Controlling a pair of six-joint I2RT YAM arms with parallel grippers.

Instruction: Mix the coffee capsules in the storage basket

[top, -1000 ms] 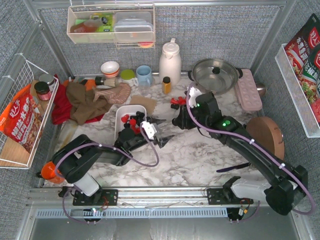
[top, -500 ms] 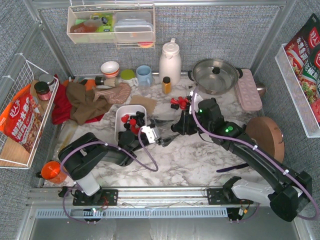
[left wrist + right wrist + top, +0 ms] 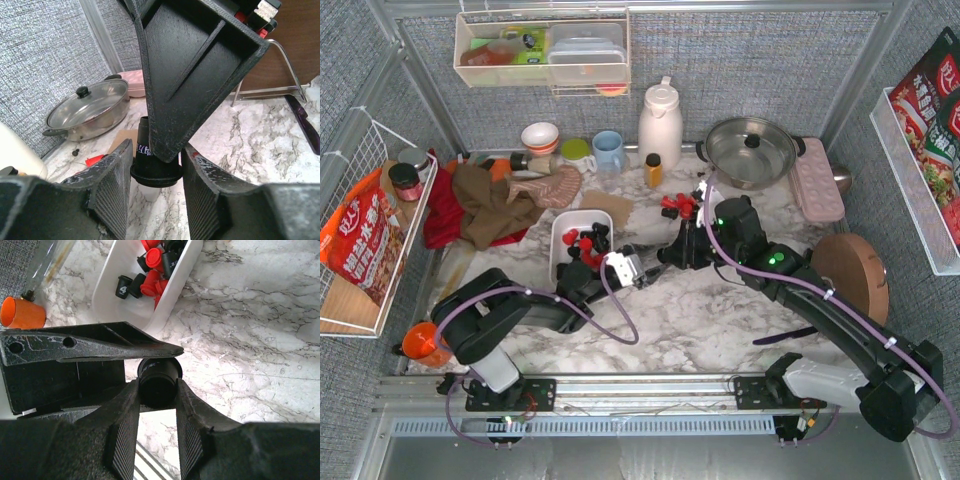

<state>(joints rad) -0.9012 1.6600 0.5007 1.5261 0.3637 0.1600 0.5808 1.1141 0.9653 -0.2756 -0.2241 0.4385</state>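
The white storage basket lies left of centre and holds several red and black coffee capsules; it also shows in the right wrist view with its capsules. A few loose capsules lie on the marble behind the arms. My right gripper is shut on a black capsule above the table, right of the basket. My left gripper meets it there. Its fingers stand on either side of that capsule with small gaps, so it is open.
A lidded steel pan, a white thermos, a small orange-yellow bottle and a pink dimpled tray stand at the back. Crumpled cloths lie at the left, a round wooden board at the right, an orange cup near left.
My right gripper has barely moved and still holds a black capsule. My left gripper has shifted up to meet it, and its fingers now flank the capsule.
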